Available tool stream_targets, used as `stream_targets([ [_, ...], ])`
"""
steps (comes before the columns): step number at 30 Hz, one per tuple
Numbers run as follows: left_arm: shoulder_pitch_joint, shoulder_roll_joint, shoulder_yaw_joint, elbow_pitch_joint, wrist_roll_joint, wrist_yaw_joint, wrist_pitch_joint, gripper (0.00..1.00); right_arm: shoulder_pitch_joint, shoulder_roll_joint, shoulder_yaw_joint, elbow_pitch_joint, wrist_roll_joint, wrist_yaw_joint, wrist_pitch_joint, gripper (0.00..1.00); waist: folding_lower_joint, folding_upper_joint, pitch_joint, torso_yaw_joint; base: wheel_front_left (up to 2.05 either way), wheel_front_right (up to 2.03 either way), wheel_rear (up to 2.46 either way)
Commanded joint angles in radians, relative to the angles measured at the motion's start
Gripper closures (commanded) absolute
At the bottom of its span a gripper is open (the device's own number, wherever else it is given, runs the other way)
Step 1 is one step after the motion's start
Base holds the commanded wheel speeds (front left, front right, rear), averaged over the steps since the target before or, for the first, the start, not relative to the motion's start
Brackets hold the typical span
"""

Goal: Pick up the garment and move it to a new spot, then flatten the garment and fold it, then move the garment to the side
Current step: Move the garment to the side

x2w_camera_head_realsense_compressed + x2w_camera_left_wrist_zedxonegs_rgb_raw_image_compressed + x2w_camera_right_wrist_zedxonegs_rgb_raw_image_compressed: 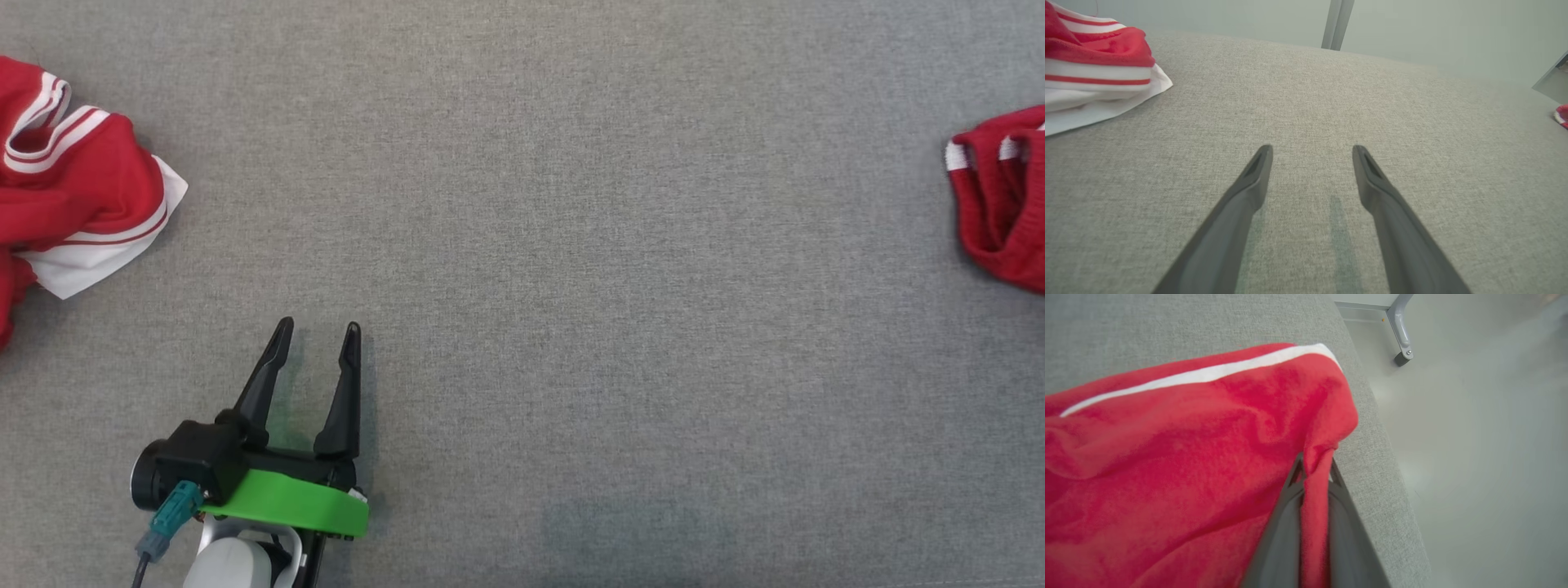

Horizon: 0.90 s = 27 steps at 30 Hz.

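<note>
Pinching the red garment (pixel 1188 449) with the right gripper (pixel 1314 469), seemingly by an edge fold, at the right rim of the table (pixel 1367 457); holding the left gripper (pixel 319 327) spread, well apart to its left.

Grey fabric tabletop (pixel 571 245): red-white garment (pixel 73 180) bunched at far left, red garment (pixel 1000 196) at right edge.

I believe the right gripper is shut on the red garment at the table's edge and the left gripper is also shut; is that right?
Not quite: the left gripper is open, jaws apart, as the left wrist view shows. The right gripper is indeed shut on the red garment at the table's edge.
</note>
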Motion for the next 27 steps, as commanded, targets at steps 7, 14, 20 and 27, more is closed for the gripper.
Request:
stream_targets([
  [7,-0.004,0.008,0.006,0.003,-0.001,0.000,0.000,0.00,-0.018,-0.018,-0.057,0.047,-0.139,-0.001,-0.069,0.00,-0.0001,0.0102,0.012,0.015,0.00,0.00,0.00],
  [14,0.048,-0.013,-0.002,0.001,-0.010,0.000,0.000,0.00,-0.016,0.039,-0.191,0.033,-0.255,-0.002,-0.258,0.00,-0.0001,0.0102,-0.071,-0.005,0.00,0.00,0.00],
  [20,0.107,-0.025,0.007,0.040,-0.025,0.000,0.000,0.00,0.074,0.129,-0.148,-0.068,-0.274,-0.001,-0.419,0.00,-0.0001,0.0102,-0.193,-0.030,0.00,0.00,0.00],
  [27,0.174,-0.045,0.031,0.090,-0.023,0.000,0.000,0.00,0.301,0.296,-0.064,-0.281,-0.230,-0.001,-0.528,0.00,-0.0001,0.0102,-0.308,-0.055,0.00,0.00,0.00],
])
